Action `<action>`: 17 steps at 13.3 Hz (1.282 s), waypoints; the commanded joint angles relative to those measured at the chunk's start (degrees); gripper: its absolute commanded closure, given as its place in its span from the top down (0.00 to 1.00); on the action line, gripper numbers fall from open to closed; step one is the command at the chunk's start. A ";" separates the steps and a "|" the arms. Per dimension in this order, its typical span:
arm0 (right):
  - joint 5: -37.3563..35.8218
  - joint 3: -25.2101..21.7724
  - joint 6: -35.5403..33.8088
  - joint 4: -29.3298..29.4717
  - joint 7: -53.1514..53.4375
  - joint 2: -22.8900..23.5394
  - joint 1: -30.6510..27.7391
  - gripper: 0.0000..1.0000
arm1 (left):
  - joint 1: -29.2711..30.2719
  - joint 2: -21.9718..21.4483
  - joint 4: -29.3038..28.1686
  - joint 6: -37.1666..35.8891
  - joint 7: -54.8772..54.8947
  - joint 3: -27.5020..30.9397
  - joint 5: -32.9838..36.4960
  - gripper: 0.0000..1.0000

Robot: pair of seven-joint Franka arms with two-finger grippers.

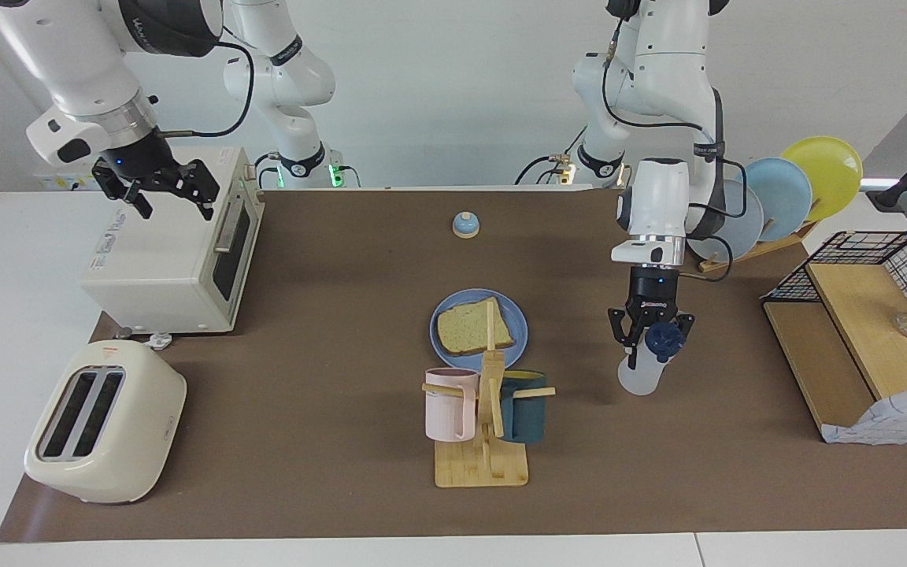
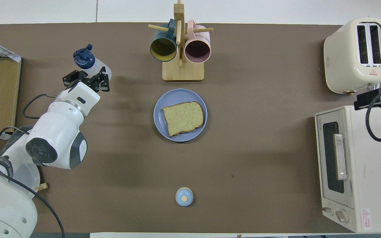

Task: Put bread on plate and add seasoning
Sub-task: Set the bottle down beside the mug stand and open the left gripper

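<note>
Left tool [image 1: 649,344] clamped on seasoning bottle [image 1: 644,370], midframe right of plated bread [image 1: 473,325]; right tool [image 1: 156,191] spread apart, upper left.

The tan bread [image 1: 473,326] lay flat on the round blue plate [image 1: 516,331]. The white, navy-capped seasoning [image 1: 642,370] hung tilted above the mat.
</note>
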 commanded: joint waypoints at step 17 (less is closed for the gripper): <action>0.84 -0.10 0.85 -0.94 -0.31 -0.54 -0.34 1.00 | 0.40 16.94 14.06 3.13 -1.56 0.03 -1.21 0.00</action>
